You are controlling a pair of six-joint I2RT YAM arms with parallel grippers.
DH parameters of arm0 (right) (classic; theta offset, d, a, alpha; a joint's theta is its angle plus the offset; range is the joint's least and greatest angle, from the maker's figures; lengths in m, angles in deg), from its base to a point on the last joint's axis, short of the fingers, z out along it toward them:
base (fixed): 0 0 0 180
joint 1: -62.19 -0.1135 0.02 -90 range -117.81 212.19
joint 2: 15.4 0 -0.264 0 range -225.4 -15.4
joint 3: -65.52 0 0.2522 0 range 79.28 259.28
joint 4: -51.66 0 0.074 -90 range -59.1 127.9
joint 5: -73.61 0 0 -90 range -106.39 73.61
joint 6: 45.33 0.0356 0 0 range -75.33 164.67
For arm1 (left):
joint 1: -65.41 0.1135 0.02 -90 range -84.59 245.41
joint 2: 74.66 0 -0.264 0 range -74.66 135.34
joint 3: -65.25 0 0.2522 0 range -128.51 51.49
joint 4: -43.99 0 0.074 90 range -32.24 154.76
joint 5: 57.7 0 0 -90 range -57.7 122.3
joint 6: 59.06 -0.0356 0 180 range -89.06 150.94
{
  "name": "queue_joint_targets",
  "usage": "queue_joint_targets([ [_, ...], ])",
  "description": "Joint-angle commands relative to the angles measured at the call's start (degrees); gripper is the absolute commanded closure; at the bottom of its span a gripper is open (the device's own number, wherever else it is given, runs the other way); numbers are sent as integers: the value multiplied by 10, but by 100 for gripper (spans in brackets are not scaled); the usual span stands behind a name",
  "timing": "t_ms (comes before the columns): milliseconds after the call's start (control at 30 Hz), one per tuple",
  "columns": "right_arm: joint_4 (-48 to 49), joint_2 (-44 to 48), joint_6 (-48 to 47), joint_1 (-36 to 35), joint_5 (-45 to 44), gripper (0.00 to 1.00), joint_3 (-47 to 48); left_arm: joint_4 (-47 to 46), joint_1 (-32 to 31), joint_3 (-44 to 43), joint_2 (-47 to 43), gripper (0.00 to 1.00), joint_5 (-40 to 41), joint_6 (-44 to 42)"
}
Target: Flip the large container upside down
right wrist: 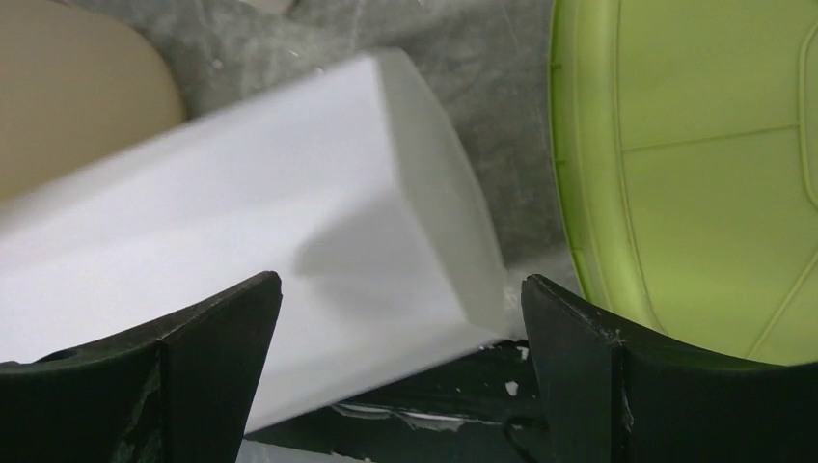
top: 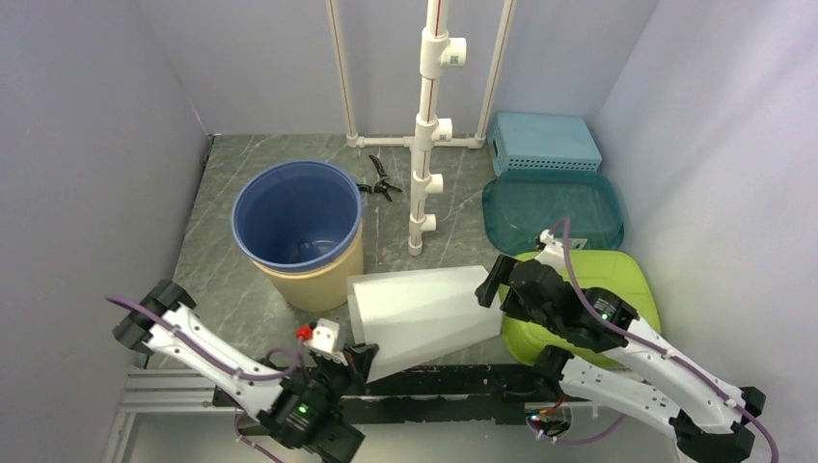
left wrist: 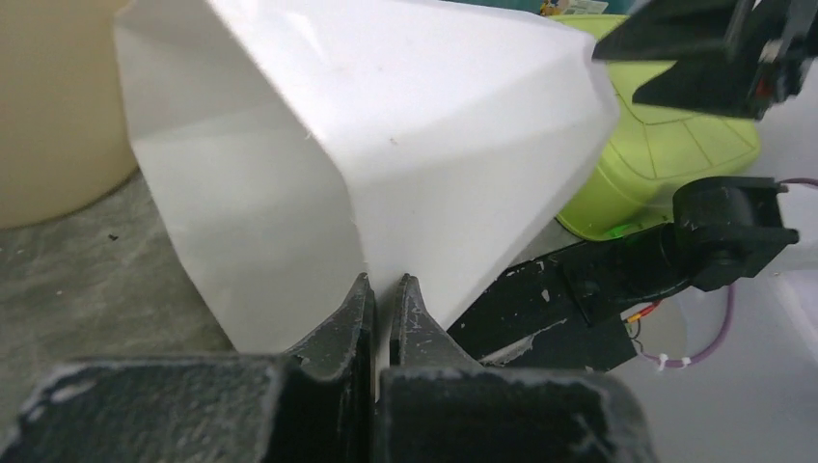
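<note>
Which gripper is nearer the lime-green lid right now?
Right. The right gripper hangs open beside the lime-green lid, over the white container. The left gripper is across that container, fingers pinching its wide end.

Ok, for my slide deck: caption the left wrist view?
Left gripper pinching the edge of the white container, tipped on its side.

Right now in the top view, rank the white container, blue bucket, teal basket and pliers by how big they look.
1. blue bucket and white container: about alike, so unranked
2. teal basket
3. pliers, smallest
</note>
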Motion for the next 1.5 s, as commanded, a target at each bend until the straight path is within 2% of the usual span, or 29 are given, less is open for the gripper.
queue_joint_targets([
  [0, -21, -18, 17, -2, 14, 0, -25, 188, 8, 21, -59, 97, -75, 249],
  [133, 23, -37, -5, -2, 40, 0, -41, 160, 7, 14, -74, 97, -81, 162],
  [200, 57, -47, -21, -2, 61, 0, -52, 152, 7, 14, -76, 94, -86, 141],
  [333, 105, -54, -36, -2, 81, 0, -55, 91, 7, 15, -88, 86, -86, 46],
  [400, 118, -56, -43, -2, 81, 0, -51, 44, 7, 16, -98, 76, -85, -27],
  [500, 119, -67, -54, -2, 75, 0, -36, -83, 17, 22, -108, 60, -101, -195],
  [567, 120, -78, -63, -2, 75, 0, -27, -130, 28, 25, -105, 51, -120, -255],
  [633, 120, -91, -71, -1, 76, 0, -18, -136, 35, 18, -91, 43, -132, -273],
  [767, 134, -111, -108, -2, 95, 0, 5, -94, 38, -13, -60, 25, -136, -250],
  [800, 140, -112, -118, -2, 103, 0, 13, -87, 38, -22, -53, 13, -139, -253],
  [833, 148, -112, -129, -2, 108, 0, 18, -82, 40, -31, -44, 7, -143, -260],
  [1000, 174, -117, -182, -2, 134, 0, 43, -82, 42, -87, -9, 6, -191, -321],
  [1233, 176, -133, -196, -1, 148, 0, 57, -305, 68, -126, -36, 6, -310, -653],
  [1367, 191, -120, -201, -2, 159, 0, 49, -272, 94, -235, 8, 6, -329, -734],
  [1467, 198, -124, -202, -2, 162, 0, 44, -267, 135, -278, 19, 6, -385, -774],
])
